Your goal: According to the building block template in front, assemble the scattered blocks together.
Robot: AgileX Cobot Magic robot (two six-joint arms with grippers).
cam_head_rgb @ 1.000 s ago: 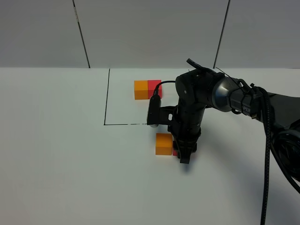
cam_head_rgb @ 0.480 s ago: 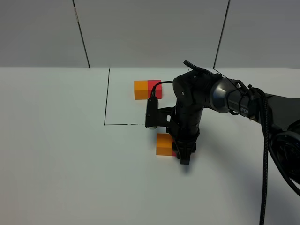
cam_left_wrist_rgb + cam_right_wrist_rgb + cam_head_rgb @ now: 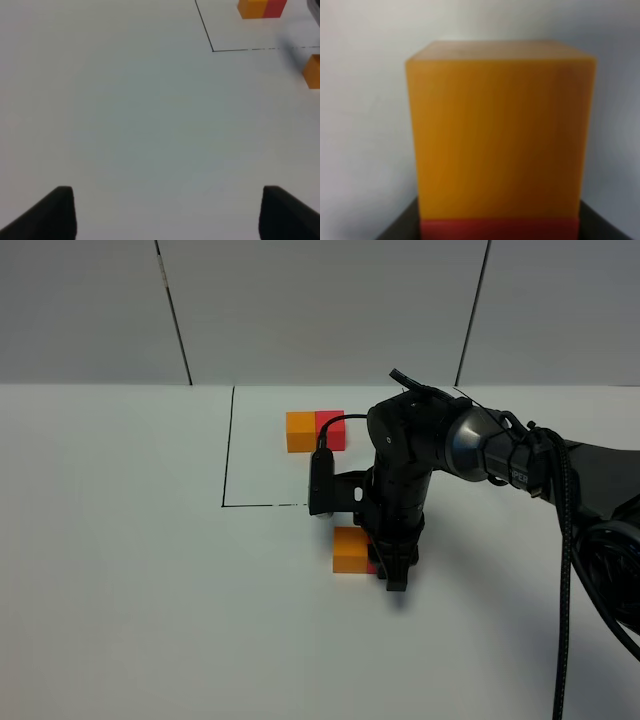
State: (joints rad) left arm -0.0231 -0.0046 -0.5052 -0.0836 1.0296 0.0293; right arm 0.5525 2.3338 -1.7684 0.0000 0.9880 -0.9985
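Observation:
The template, an orange cube joined to a red cube, sits inside the black drawn lines; it also shows in the left wrist view. The loose orange cube lies in front of the frame. The loose red cube shows only as a sliver against its right side, under my right gripper. In the right wrist view the orange cube fills the frame, with the red cube a strip touching it between my dark fingers. My left gripper is open and empty over bare table.
The white table runs wide to the left and front. The right arm and its cable reach in from the right edge. A grey panelled wall stands behind the table.
My right gripper has shifted slightly left with the red cube, closing it against the orange cube. The orange cube and the template have not moved.

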